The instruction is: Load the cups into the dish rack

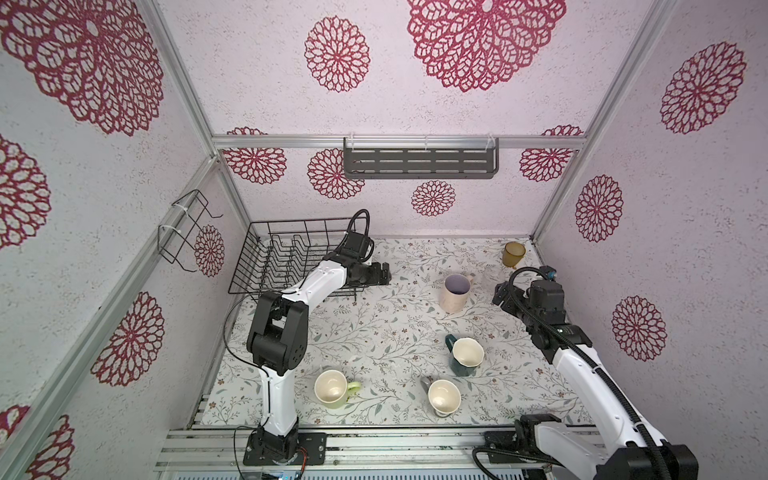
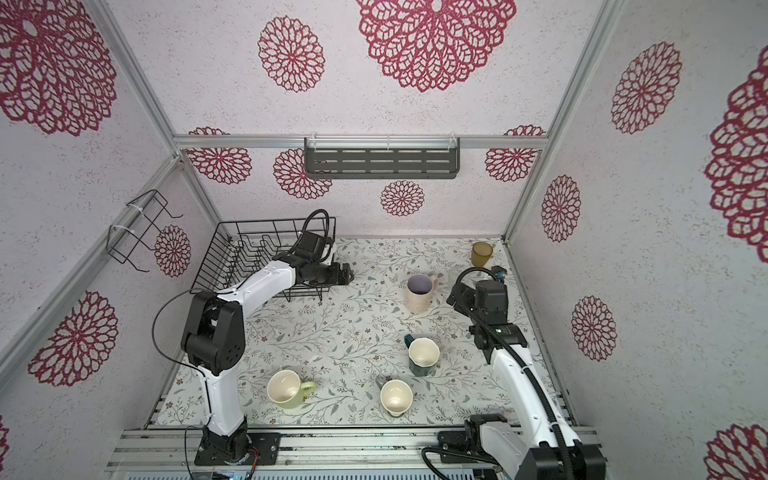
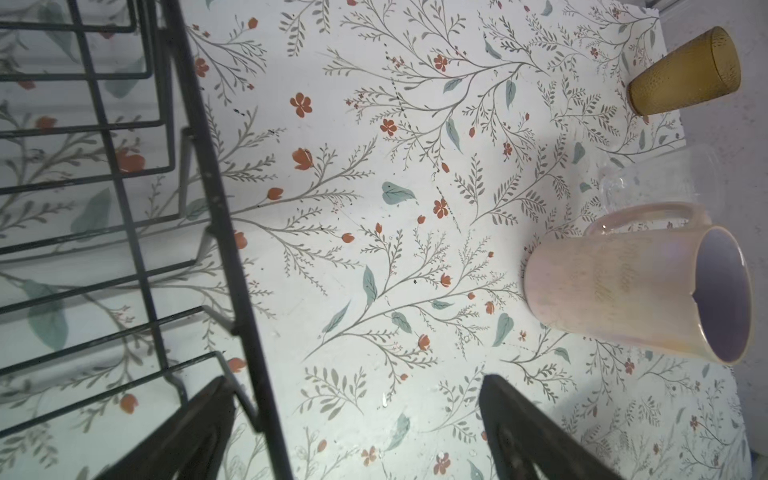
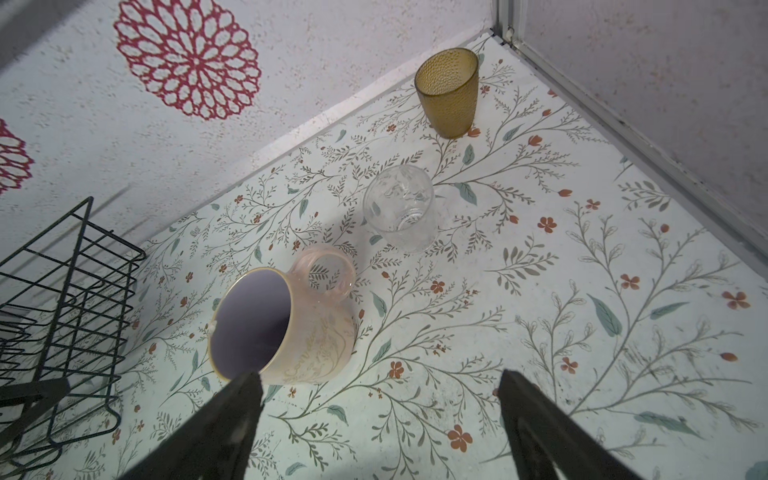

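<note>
I count four mugs, teal mug [image 1: 465, 357], green mug [image 1: 332, 388], grey mug [image 1: 444, 397] and pink mug [image 1: 456, 293], plus one each of glass [image 4: 401, 214], tumbler [image 1: 513, 254], rack [image 1: 299, 232], shelf [image 1: 419, 163] and holder [image 1: 187, 232].

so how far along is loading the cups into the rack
Nothing is done: the dish rack is empty. Nothing is in hand either; the left gripper and right gripper are open and empty. All six are left on the table: pink mug, clear glass, amber tumbler, teal mug, yellow-green mug, grey mug.
</note>
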You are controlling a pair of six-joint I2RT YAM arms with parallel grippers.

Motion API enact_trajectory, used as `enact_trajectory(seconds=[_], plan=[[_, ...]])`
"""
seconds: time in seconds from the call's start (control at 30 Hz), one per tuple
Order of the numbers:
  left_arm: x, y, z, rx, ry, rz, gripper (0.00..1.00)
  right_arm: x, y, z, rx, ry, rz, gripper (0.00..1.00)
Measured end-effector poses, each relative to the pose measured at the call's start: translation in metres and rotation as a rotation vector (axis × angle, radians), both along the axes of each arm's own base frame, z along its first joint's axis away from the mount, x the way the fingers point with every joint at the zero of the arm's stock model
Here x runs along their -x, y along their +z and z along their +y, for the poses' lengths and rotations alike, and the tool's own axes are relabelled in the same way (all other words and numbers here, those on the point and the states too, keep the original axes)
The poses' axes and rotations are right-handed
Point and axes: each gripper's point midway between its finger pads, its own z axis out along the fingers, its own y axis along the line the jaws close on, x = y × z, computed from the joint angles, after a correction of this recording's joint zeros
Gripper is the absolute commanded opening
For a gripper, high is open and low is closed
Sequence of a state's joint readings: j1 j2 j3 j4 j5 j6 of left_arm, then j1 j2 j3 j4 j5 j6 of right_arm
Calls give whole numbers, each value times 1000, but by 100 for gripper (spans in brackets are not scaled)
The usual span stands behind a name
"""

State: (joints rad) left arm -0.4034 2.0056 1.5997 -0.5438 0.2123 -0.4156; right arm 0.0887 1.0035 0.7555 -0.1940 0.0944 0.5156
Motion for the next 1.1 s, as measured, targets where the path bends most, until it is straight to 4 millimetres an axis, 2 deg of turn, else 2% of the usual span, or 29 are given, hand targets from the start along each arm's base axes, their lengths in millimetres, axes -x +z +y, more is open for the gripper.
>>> enact_trajectory(seconds=[0.13, 0.4, 0.5, 0.57, 0.63, 0.67, 0.73, 0.83, 0.9, 0.97, 1.03, 1.1], plan=[[13, -1, -21, -2, -49, 10, 92, 3, 3, 3, -10, 16, -3, 92], [66, 4, -101, 70, -217, 40, 90, 4, 2, 11, -32, 56, 20, 92], [81, 12, -122, 115, -258, 64, 90, 0, 5, 16, -43, 82, 23, 90], [87, 20, -128, 136, -265, 65, 90, -2, 7, 19, -40, 103, 31, 89], [90, 31, -126, 150, -262, 62, 91, -4, 9, 23, -39, 127, 42, 86], [91, 43, -124, 163, -260, 47, 91, -5, 11, 24, -35, 140, 44, 83], [93, 73, -121, 191, -259, -6, 92, -6, 14, 28, -37, 166, 44, 78], [101, 135, -105, 238, -245, -133, 93, -8, 17, 39, -50, 211, 47, 68], [109, 176, -85, 262, -214, -223, 93, -11, 19, 50, -56, 234, 54, 67], [114, 203, -63, 269, -170, -284, 94, -13, 21, 68, -41, 273, 57, 66], [114, 215, -32, 244, -95, -321, 95, -14, 23, 91, -21, 328, 58, 63], [114, 212, 7, 191, 2, -331, 96, -17, 27, 117, -7, 395, 58, 59]])
